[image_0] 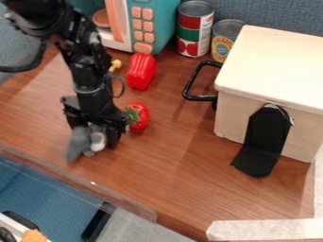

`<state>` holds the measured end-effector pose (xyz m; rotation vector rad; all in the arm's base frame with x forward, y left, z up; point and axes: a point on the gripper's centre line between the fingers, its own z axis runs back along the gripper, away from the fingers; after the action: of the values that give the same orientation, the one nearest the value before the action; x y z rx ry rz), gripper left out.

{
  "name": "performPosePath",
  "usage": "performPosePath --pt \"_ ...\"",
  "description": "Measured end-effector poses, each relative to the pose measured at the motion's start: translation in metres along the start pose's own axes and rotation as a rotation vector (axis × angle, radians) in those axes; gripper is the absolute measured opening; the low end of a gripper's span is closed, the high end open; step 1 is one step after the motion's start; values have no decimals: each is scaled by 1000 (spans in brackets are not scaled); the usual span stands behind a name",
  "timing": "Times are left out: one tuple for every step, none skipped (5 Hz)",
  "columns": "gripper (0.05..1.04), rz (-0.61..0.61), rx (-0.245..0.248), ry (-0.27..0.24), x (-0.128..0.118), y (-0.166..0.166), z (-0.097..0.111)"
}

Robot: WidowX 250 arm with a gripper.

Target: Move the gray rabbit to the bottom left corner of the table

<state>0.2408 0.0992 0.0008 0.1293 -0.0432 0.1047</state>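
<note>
Gray rabbit is pinched in the gripper, near the left edge of the table. Carrying seems in hand; next, bring it over the bottom left corner, lower and release.

A teal-and-white toy microwave with salmon buttons stands near a tall red-and-green metal can and a shorter can with a yellow label. A glossy red toy pepper lies between the microwave and a round red toy with green leaves. Rightward sits a cream, lidded box with a black handle.
</note>
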Motion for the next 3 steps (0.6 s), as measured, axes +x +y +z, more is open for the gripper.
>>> performPosePath --pt "682 -5 -41 -10 -7 -2 2" --pt "448 22 -119 -29 -12 22 21" --pt "364 104 -155 -76 7 54 46"
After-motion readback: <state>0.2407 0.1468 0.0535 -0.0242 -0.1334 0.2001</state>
